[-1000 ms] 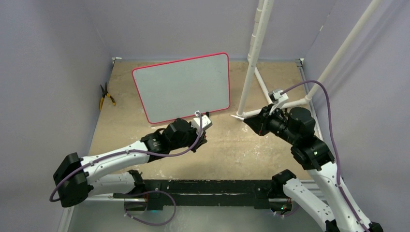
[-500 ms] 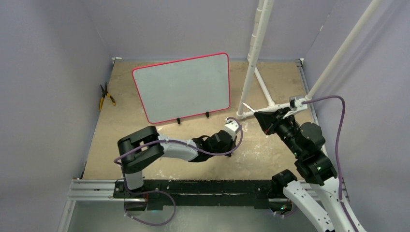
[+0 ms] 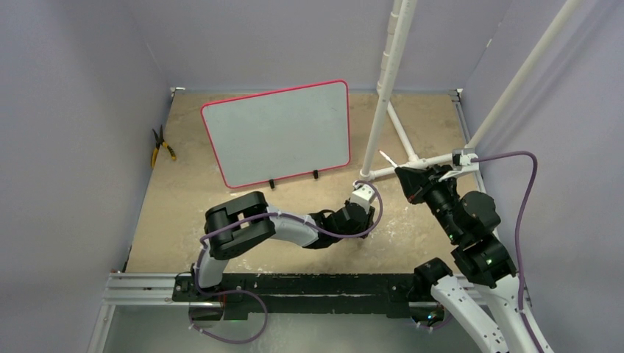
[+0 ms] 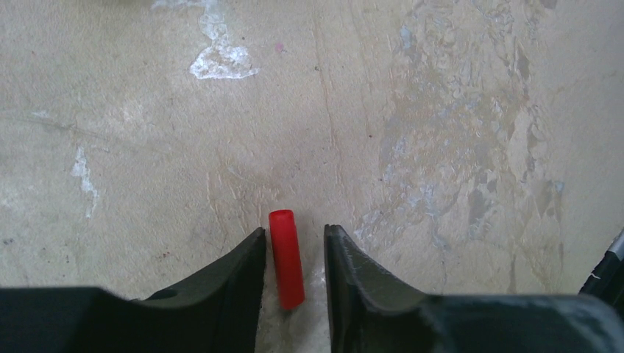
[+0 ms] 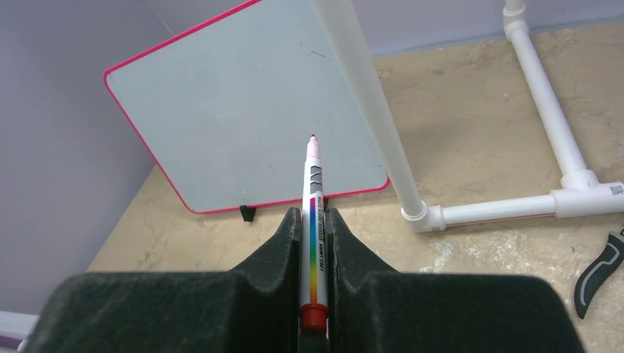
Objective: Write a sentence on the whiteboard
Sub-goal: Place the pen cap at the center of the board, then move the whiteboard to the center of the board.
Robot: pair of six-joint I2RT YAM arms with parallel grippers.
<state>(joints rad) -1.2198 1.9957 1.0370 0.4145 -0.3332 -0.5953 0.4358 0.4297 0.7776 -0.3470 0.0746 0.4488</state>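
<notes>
Right gripper [image 5: 314, 213] is clamped tight on a whiteboard marker [image 5: 314, 235]: rainbow stripe down the barrel, red butt end at the back of the jaws, bare tip poking out front and aimed toward the whiteboard [image 5: 243, 110]. It's up off the table, over the right side, nowhere near touching the board.

Left gripper [image 4: 294, 230] is down low over the table [image 4: 441, 110], about the middle of its width and nearer the front edge. Jaws sit narrowly apart with the red marker cap [image 4: 286, 257] lying flat on the surface between them, a sliver of gap on each side, so it's not pinched.

The whiteboard [image 3: 276, 132] stands upright on two little black feet toward the far edge, a bit left of centre, red rim all round. Just right of it is a white PVC pipe frame [image 3: 383, 88]. Yellow-handled pliers [image 3: 160, 147] lie by the left edge.
</notes>
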